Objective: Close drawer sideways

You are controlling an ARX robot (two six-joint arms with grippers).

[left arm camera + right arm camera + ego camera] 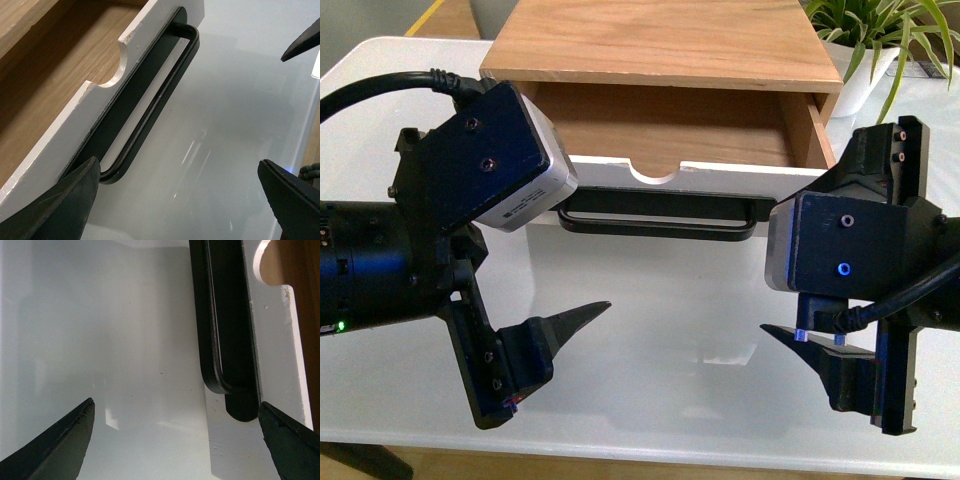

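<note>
The drawer stands pulled out toward the near side, light wood inside, its white front panel carrying a long black bar handle below a half-round notch.

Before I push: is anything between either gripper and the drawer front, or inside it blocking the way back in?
Nothing visible. Only bare table lies between the left gripper, the right gripper and the handle. The inside of the drawer shows only bare wood.

Bare table lies free before the drawer, handle protruding.
</note>
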